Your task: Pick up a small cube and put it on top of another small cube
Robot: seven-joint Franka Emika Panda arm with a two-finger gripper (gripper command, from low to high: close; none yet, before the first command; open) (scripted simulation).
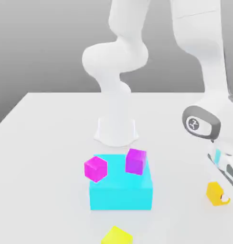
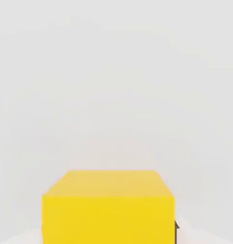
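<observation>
White worktop [image 1: 47, 143] carries the golden cube [image 1: 215, 192] at the exterior view's right, low between the jaws; whether they grip it cannot be told.

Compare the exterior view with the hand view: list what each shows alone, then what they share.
Exterior view alone: the white arm, two magenta cubes, both on the cyan block, a lemon-yellow cube at the near edge, and the end effector down at the golden cube on the exterior view's right.
Hand view alone: a close look at the golden cube's top and front face.
Shared: the golden cube and the white table.
</observation>
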